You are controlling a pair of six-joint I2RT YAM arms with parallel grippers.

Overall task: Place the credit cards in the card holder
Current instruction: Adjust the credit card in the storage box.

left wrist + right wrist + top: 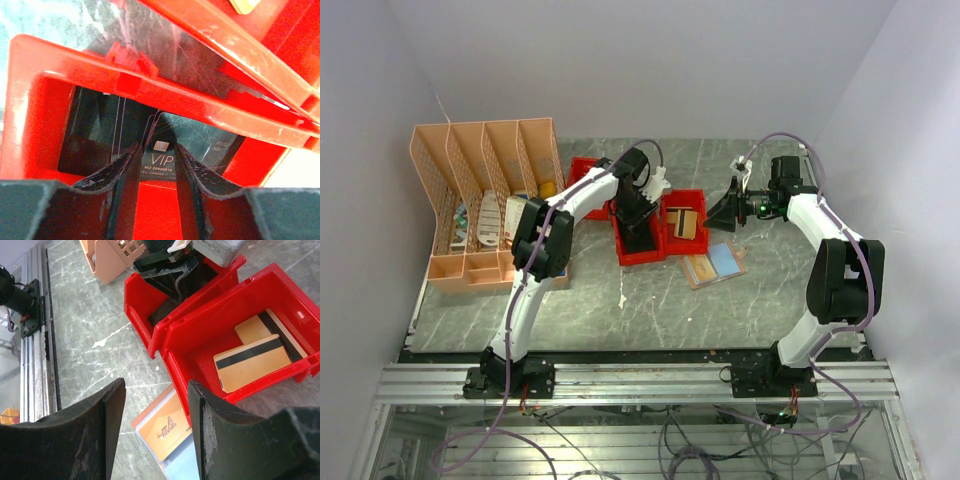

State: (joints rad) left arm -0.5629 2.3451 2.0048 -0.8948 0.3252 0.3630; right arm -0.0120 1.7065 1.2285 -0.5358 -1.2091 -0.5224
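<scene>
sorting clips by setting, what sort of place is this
Most likely a robotics lab test cell, not an office: the left arm and right arm are bolted to an aluminium rail, plain white walls box in the table, and loose cables hang below.

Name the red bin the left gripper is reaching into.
The bin of black cards, one marked VIP; the left gripper is down inside it. The neighbouring bin holds tan striped cards.
</scene>
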